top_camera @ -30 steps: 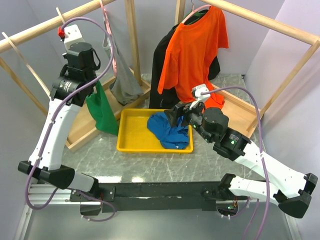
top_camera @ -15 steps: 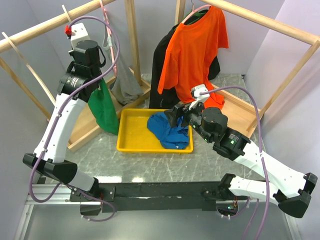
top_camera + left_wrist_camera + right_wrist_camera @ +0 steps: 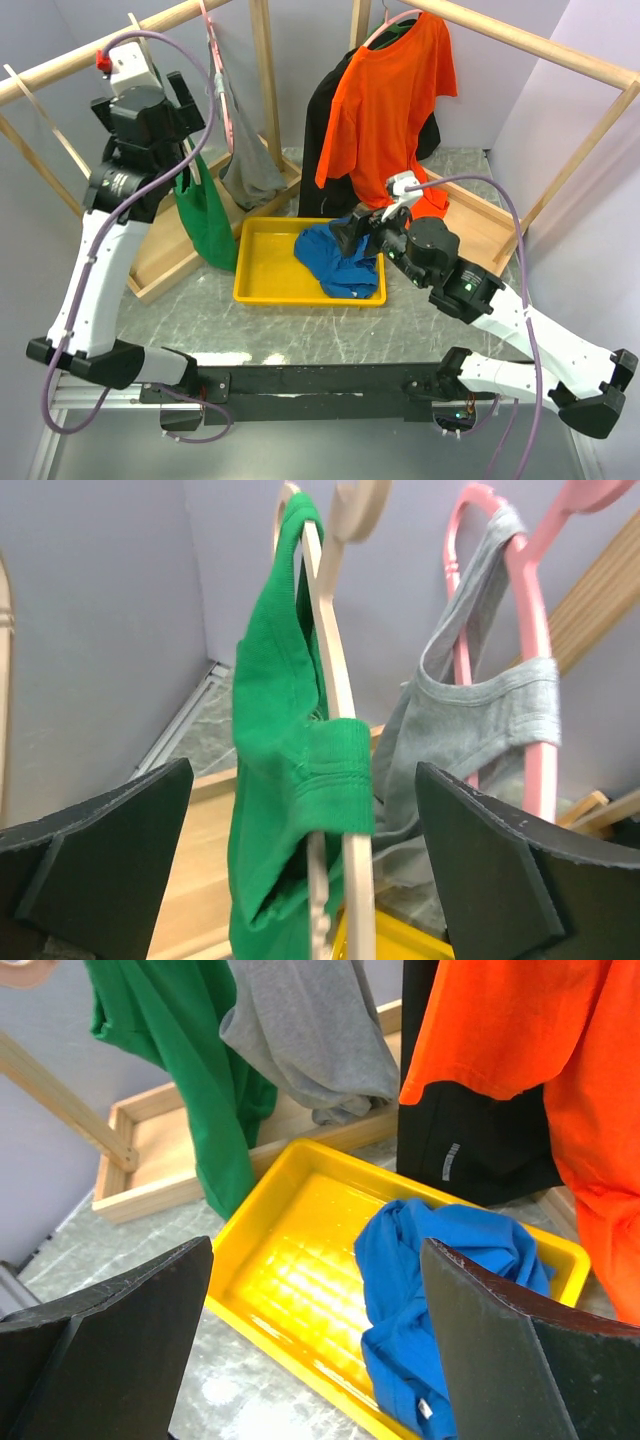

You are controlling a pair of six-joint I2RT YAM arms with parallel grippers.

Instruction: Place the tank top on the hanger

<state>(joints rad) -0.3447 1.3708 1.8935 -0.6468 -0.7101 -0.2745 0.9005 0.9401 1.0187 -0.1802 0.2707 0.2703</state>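
Observation:
The bright green tank top (image 3: 275,710) hangs draped over the pale wooden hanger (image 3: 335,670), its strap looped over the hanger's upper arm. My left gripper (image 3: 305,880) is open, its black fingers (image 3: 100,850) standing wide on either side of the top and hanger without touching them. From above, the tank top (image 3: 205,220) dangles below the left gripper (image 3: 150,105) near the left rail. My right gripper (image 3: 315,1360) is open and empty, hovering over the yellow tray (image 3: 290,1250); in the top view the right gripper (image 3: 352,232) sits at the tray's right end.
A grey tank top (image 3: 480,710) hangs on a pink hanger (image 3: 530,610) just right of the green one. A blue garment (image 3: 340,260) lies crumpled in the yellow tray (image 3: 265,275). An orange T-shirt (image 3: 390,100) and a black garment (image 3: 320,130) hang at the back. Wooden rack rails (image 3: 60,65) frame the space.
My left gripper has opened from a shut grip, letting go of the hanger and green top, and the wrist has shifted up and to the left. The right arm has barely moved.

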